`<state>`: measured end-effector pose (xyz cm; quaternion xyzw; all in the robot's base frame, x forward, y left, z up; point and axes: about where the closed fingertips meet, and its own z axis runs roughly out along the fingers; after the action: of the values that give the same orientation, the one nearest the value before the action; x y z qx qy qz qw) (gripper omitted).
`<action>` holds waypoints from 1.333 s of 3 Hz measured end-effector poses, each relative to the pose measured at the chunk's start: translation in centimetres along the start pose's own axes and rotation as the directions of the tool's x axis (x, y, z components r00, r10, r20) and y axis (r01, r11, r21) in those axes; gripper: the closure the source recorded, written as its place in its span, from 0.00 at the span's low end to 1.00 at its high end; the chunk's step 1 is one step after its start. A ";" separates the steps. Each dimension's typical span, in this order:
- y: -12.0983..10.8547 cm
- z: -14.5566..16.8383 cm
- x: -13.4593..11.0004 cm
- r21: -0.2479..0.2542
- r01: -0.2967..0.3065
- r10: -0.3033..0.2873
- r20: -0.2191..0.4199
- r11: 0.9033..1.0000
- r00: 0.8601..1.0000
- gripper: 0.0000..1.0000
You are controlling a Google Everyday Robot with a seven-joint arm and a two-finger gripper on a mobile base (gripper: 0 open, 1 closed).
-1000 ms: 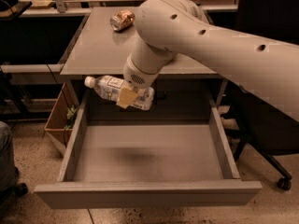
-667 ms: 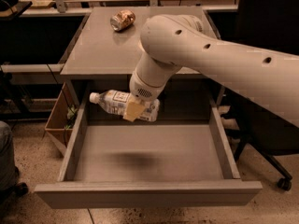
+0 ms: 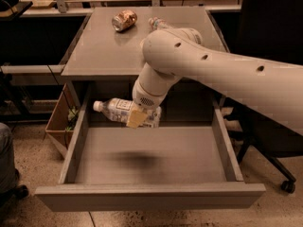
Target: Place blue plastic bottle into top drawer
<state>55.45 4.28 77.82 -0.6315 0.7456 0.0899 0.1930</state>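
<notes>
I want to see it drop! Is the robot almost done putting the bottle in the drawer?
Almost. Done: the drawer is open and the bottle is picked up. In hand: the gripper holds it sideways in the air over the drawer. Left: lower it and let go.

"Where is the bottle?"

"The bottle is up in the air, over the back part of the drawer. It does not touch the drawer's floor."

"How does it lie?"

"On its side. Its white cap points to the left. It is clear, with a pale label on it."

"What holds it up?"

"The gripper squeezes it near the middle, just above the open drawer. One tan finger sits across the front of the label."

"And the drawer?"

"It is grey and wide, and it is pulled out. Its floor is smooth, with a dark shadow under the bottle."
</notes>
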 end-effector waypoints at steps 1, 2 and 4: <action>1.7 6.0 4.4 -0.046 -0.046 0.044 -0.035 0.998 0.998 1.00; 2.8 9.5 7.4 -0.077 -0.075 0.071 -0.054 0.994 0.996 1.00; 3.3 13.7 9.9 -0.125 -0.084 0.078 -0.052 0.989 0.996 0.58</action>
<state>53.37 1.05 60.99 -0.6136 0.7677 0.1301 0.1310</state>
